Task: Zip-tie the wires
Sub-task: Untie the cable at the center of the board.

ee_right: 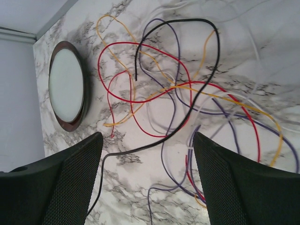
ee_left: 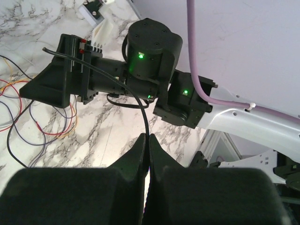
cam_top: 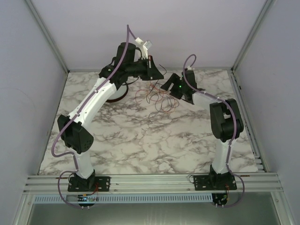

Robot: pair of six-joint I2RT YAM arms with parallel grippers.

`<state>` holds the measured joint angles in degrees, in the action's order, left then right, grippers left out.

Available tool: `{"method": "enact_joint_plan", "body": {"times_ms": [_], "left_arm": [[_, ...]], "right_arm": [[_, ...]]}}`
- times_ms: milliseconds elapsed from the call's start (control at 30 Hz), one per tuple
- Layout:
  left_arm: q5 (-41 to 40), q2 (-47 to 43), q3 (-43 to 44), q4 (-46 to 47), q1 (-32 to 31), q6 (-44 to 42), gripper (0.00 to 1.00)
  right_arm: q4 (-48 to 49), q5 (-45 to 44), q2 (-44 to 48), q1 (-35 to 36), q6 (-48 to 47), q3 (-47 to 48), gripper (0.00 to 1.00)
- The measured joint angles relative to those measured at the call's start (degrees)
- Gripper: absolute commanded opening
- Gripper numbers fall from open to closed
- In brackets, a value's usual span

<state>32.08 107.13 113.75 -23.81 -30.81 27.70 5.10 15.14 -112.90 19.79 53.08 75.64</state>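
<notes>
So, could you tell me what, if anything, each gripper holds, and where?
Left gripper: shut jaws pinch a thin black strand at its near end; wire or zip tie, cannot tell. Right gripper: open above the wires, holding nothing.

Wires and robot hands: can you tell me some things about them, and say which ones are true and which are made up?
1. The right gripper is open. True.
2. The wires are piled inside the round dish. False: they lie loose on the marble table, beside the dish.
3. The left gripper is wide open and holds nothing. False: it is shut, pinching a thin black strand.
4. Some of the wires are red. True.
</notes>
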Motion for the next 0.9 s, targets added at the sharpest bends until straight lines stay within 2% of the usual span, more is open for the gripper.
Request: {"method": "enact_joint_plan", "body": {"times_ms": [200, 300, 367, 500, 600, 733, 900], "left_arm": [[0.0, -1.3, -1.2, 0.5, 0.0, 0.2, 0.00], [0.0, -1.9, -1.8, 0.9, 0.0, 0.4, 0.00], [0.0, -2.1, -2.0, 1.4, 0.0, 0.5, 0.00], [-0.4, -3.3, -3.3, 2.1, 0.0, 0.7, 0.00], [-1.9, -5.4, -5.3, 2.6, 0.2, 0.7, 0.00], [-4.9, -11.3, -10.9, 3.9, 1.6, 1.1, 0.00], [-10.8, -21.8, -21.3, 8.5, 6.2, 3.1, 0.00]], "right_arm": [[1.0, 0.9, -1.7, 1.0, 1.4, 1.5, 0.67], [1.6, 1.0, -2.6, 1.2, 2.2, 1.6, 0.58], [1.9, 1.0, -3.2, 1.2, 2.7, 1.7, 0.47], [2.3, 0.6, -4.6, 1.2, 3.1, 2.4, 0.14], [2.8, -0.7, -4.6, 0.8, 2.8, 2.4, 0.00], [2.7, -3.7, -2.8, 0.5, 0.7, 2.4, 0.00], [2.0, -9.6, 5.7, 0.3, -4.6, 1.9, 0.00]]}}
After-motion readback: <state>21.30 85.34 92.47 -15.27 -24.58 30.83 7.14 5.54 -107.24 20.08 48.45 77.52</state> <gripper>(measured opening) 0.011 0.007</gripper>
